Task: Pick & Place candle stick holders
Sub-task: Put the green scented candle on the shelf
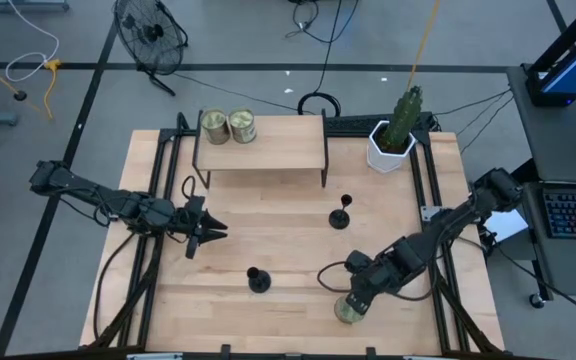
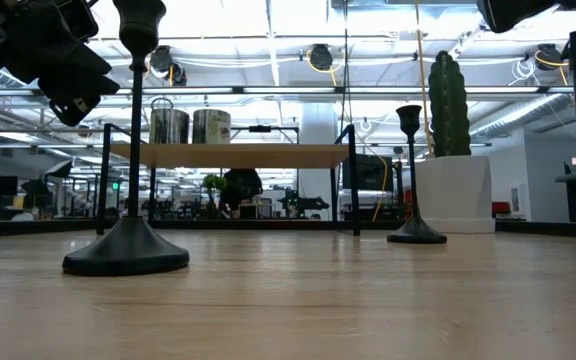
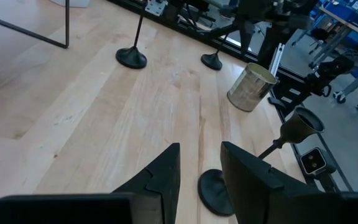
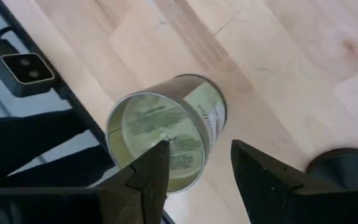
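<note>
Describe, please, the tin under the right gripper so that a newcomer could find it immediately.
Start at the wooden table and go to its front edge on the right arm's side. There a greenish-gold tin stands alone below the open right gripper. The other two tins sit together on the raised shelf at the back.

Two tins [image 1: 228, 126] sit side by side on a raised shelf [image 1: 268, 150] at the table's [image 1: 288, 250] far edge, with a potted cactus [image 1: 398, 135] to the shelf's right. One candle stick holder [image 1: 341, 214] stands in front of the shelf, right of centre; another [image 1: 258, 280] stands nearer the front, left of centre. A third tin [image 1: 348, 311] sits at the front edge, to the right, directly beneath the right gripper [image 1: 360, 300]. The left gripper [image 1: 208, 228] hangs over the table's left side.
</note>
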Action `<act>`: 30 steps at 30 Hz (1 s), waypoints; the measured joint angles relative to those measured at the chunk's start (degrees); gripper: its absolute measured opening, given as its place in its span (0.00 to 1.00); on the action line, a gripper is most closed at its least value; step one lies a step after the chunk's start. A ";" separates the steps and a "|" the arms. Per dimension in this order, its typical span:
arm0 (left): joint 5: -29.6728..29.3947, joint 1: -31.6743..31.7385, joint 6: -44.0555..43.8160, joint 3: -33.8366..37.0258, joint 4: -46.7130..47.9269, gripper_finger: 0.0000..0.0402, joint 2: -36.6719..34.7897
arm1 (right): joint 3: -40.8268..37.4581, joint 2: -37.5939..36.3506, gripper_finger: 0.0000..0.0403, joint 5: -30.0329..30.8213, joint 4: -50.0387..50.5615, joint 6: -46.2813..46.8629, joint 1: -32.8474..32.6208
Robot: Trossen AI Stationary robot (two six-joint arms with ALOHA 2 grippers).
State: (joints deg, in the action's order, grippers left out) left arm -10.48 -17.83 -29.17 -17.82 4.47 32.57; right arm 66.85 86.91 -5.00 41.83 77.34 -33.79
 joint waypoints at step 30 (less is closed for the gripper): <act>-0.07 -0.02 -0.55 0.00 0.02 0.30 0.00 | -1.91 2.05 0.40 -2.62 0.91 -2.92 0.42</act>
State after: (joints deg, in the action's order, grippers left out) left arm -10.55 -17.85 -29.71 -17.82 4.49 32.58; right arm 64.94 88.97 -7.62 42.74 74.42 -33.36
